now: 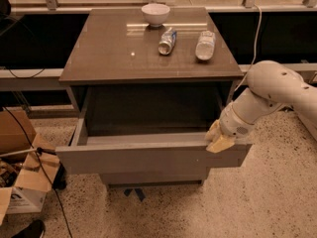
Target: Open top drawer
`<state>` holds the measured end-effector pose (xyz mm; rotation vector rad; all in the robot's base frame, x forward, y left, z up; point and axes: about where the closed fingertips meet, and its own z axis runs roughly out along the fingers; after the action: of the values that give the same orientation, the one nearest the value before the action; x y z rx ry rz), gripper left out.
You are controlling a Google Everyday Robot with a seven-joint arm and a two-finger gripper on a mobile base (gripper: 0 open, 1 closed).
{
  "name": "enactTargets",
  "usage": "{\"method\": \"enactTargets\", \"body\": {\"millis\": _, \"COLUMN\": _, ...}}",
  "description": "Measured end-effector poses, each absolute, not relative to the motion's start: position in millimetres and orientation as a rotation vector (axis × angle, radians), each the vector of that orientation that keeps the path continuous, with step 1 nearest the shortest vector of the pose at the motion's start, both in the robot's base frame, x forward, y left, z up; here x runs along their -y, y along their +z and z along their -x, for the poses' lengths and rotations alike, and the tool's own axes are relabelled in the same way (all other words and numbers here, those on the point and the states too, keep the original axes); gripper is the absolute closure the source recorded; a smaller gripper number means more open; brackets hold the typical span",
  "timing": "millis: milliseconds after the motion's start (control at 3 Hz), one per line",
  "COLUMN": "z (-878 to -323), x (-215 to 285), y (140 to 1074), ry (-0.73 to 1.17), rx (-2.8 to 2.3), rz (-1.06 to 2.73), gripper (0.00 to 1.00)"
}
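Note:
The top drawer (148,157) is a wide grey drawer with a flat handleless front. It stands pulled far out of the cabinet (148,48), and its grey inner walls and dark inside show. My gripper (218,139) sits at the upper right edge of the drawer front, its pale fingers hooked over the top rim. The white arm (270,90) reaches in from the right. A lower grey drawer front (153,176) shows just beneath, closed.
On the cabinet top stand a white bowl (155,14), a lying can (167,40) and a lying plastic bottle (205,44). Cardboard boxes (20,182) and cables lie on the floor at the left. A white cable (256,29) hangs at the right.

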<state>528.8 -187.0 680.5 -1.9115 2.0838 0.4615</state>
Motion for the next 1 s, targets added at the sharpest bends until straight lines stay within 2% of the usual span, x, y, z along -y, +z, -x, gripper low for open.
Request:
{"method": "enactTargets", "body": {"millis": 333, "z": -508.2, "x": 195.4, "y": 676.9, "ry": 0.468, "rx": -2.156, "rz": 1.875, "gripper": 1.0}}
{"method": "enactTargets", "body": {"millis": 667, "z": -508.4, "x": 194.0, "y": 676.9, "ry": 0.468, "rx": -2.156, "rz": 1.875, "gripper": 0.83}}
{"method": "enactTargets", "body": {"millis": 1000, "z": -501.0, "x": 197.0, "y": 674.9, "ry": 0.476, "rx": -2.18, "rz": 1.863, "gripper": 0.6}}
